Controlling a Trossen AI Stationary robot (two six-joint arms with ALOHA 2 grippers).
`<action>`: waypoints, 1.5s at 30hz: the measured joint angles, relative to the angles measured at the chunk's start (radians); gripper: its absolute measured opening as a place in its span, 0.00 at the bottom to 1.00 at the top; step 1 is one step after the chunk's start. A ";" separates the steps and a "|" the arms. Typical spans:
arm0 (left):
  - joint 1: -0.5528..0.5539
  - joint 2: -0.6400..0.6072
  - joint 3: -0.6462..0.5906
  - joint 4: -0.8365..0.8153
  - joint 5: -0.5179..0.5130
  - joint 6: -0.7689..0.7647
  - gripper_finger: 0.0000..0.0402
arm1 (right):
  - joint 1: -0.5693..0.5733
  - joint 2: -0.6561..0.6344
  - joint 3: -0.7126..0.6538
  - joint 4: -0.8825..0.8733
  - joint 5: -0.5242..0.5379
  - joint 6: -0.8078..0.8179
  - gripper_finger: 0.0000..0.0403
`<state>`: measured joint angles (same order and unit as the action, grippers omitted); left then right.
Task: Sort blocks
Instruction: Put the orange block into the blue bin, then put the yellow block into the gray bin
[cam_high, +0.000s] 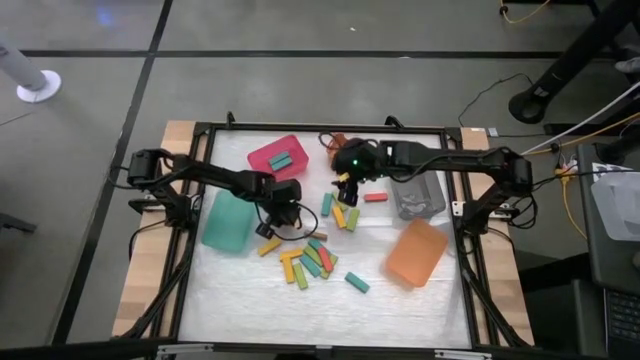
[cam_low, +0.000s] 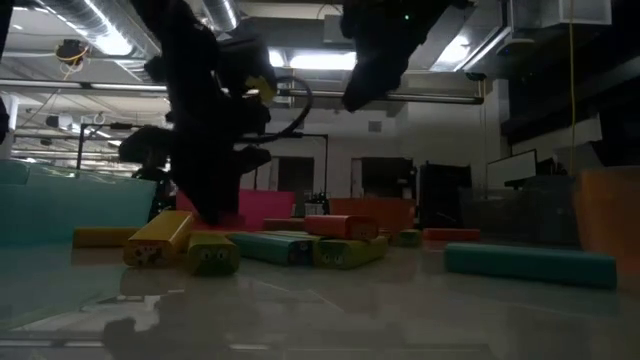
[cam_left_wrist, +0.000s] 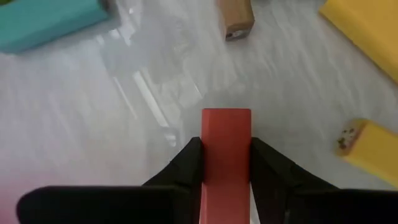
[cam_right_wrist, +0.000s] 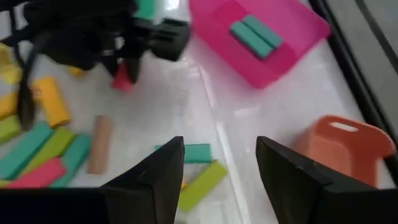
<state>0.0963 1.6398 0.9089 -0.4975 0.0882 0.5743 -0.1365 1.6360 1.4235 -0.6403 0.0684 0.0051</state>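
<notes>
High: your left gripper (cam_high: 268, 228) sits beside the teal bin (cam_high: 226, 222) | Low: contact hard to read | Left wrist: jaws pinch the small flat red block (cam_left_wrist: 226, 146), its rear hidden; lift straight | Right wrist: right gripper (cam_right_wrist: 217, 163) gapes empty above green and teal blocks, pink bin (cam_right_wrist: 261, 43) beyond

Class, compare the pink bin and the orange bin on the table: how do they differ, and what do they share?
The pink bin lies at the far edge of the table, left of centre; the orange bin lies nearer, on the right. The pink bin holds two teal blocks; the orange bin shows none inside. Both are shallow plastic bins of similar size, resting flat on the white table.
</notes>
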 joint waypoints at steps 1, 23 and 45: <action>0.001 -0.001 0.022 -0.036 -0.008 -0.015 0.20 | 0.014 0.000 0.000 0.000 0.000 0.019 0.50; -0.071 -0.110 0.253 -0.983 -0.052 -0.584 0.23 | 0.196 0.188 0.000 -0.014 0.124 0.507 0.50; -0.076 -0.181 -0.063 -0.802 -0.066 -0.657 0.49 | 0.210 0.346 0.000 -0.125 0.215 0.869 0.50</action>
<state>0.0204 1.4590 0.8463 -1.2991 0.0219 -0.0832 0.0737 1.9821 1.4235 -0.7650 0.2835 0.8739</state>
